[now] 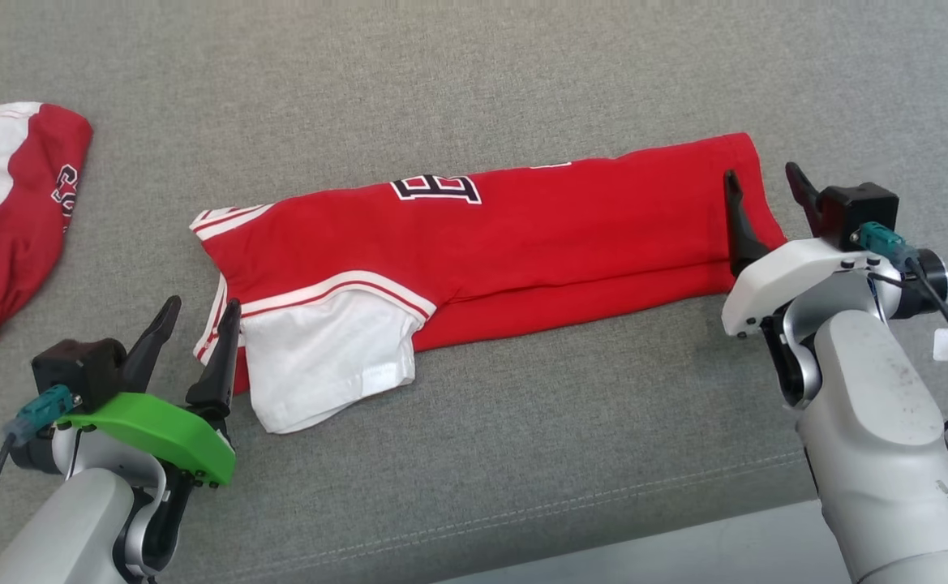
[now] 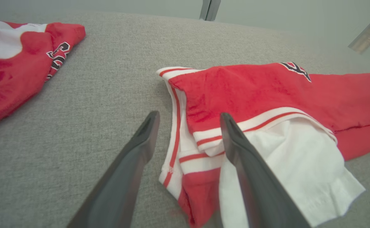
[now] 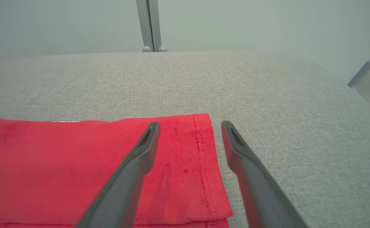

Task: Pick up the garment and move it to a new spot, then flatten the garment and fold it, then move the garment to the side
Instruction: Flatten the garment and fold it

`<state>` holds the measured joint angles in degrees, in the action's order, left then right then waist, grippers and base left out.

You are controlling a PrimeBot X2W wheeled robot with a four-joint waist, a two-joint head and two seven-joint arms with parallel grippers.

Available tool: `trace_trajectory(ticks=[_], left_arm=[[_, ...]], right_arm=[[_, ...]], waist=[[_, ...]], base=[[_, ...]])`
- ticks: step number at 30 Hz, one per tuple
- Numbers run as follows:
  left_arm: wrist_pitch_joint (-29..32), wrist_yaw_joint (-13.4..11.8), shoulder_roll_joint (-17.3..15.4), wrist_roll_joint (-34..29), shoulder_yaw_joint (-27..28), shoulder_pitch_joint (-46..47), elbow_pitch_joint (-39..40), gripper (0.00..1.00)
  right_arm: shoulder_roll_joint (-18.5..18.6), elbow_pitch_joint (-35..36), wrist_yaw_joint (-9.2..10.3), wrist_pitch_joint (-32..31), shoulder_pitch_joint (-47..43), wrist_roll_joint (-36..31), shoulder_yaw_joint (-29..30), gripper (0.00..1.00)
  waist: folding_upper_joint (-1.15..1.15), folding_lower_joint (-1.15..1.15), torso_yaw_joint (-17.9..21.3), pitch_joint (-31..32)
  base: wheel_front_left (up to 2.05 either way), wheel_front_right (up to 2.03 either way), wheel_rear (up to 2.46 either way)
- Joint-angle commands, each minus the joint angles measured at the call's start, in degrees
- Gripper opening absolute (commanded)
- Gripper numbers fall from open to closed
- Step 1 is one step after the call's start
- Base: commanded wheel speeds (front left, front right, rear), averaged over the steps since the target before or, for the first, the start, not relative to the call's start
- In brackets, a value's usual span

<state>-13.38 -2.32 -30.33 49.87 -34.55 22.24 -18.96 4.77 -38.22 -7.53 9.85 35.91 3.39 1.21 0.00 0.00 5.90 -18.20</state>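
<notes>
Garment (image 1: pixel 522 243): red knit jersey with white-striped sleeves, folded into a long band at the centre of a grey woven cushion (image 1: pixel 474 454). Left gripper (image 1: pixel 202 304), fingers apart, at its sleeve end. Right gripper (image 1: pixel 761 171), fingers apart, astride its right hem. Second red jersey (image 1: pixel 3 211), crumpled, far left.

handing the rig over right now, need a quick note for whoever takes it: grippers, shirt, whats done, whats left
Left gripper: open, holding nothing, at the shirt's sleeve end.
Right gripper: open, holding nothing, astride the hem end, one finger over the cloth and one past it.
Shirt: on the grey cushion, folded lengthwise into a long strip. The white sleeve sticks out on the near side. A second red garment lies apart at far left.
Done: laid flat, one long fold.
Left: probably tuck the sleeve, fold end to end, then move it aside.
</notes>
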Motion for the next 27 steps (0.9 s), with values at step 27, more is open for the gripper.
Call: trace_trajectory(ticks=[27], left_arm=[[-1.78,-2.76,13.27,-13.29,19.40,-24.33,12.77,1.00]], right_arm=[[-1.64,9.27,0.08,5.42,-21.67,10.40,-7.44,1.00]], waist=[[0.00,0.00,0.37,15.25]], base=[[0.00,0.00,0.00]])
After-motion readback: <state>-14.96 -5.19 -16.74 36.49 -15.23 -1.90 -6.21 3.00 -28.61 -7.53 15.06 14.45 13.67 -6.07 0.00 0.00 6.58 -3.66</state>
